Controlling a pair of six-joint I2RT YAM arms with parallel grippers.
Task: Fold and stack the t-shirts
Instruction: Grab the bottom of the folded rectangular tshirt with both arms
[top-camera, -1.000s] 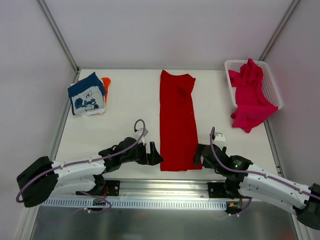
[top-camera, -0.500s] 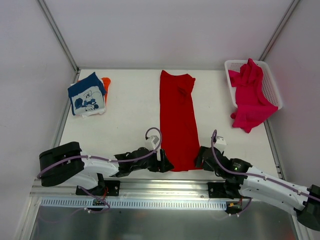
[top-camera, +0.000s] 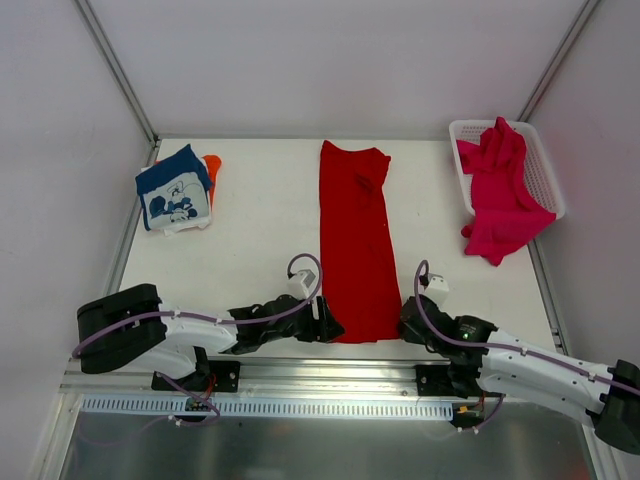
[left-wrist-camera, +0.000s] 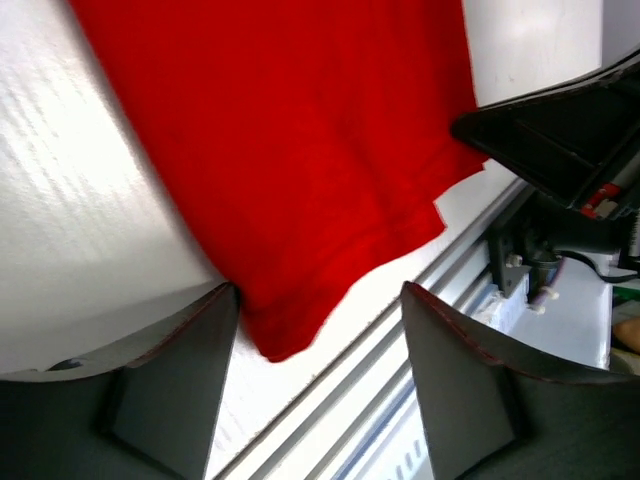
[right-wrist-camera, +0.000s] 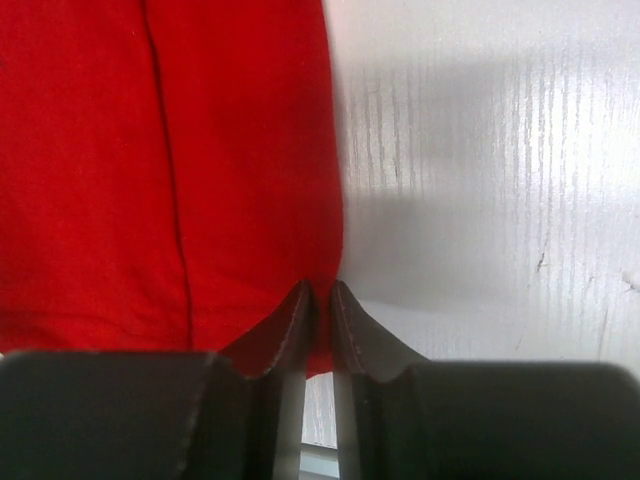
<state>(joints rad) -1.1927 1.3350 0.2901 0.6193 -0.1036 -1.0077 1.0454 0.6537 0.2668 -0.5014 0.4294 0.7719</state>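
A long red t-shirt (top-camera: 355, 240) lies flat down the middle of the white table, folded into a narrow strip. My left gripper (top-camera: 326, 326) is at its near left corner, open, with the red corner (left-wrist-camera: 290, 320) lying between the two spread fingers. My right gripper (top-camera: 405, 318) is at the near right corner, shut on the red hem (right-wrist-camera: 322, 345), which is pinched between its fingers (right-wrist-camera: 300, 310). A magenta-pink t-shirt (top-camera: 500, 200) hangs out of the basket. A folded navy printed t-shirt (top-camera: 172, 190) lies on an orange one (top-camera: 212, 165) at the back left.
The white mesh basket (top-camera: 547, 165) stands at the back right corner. A metal rail (top-camera: 330, 378) runs along the near table edge just on the near side of both grippers. White walls close in the left, back and right sides.
The left arm swung in to the shirt's near left corner and its jaws narrowed. The right gripper closed on the near right corner of the hem.
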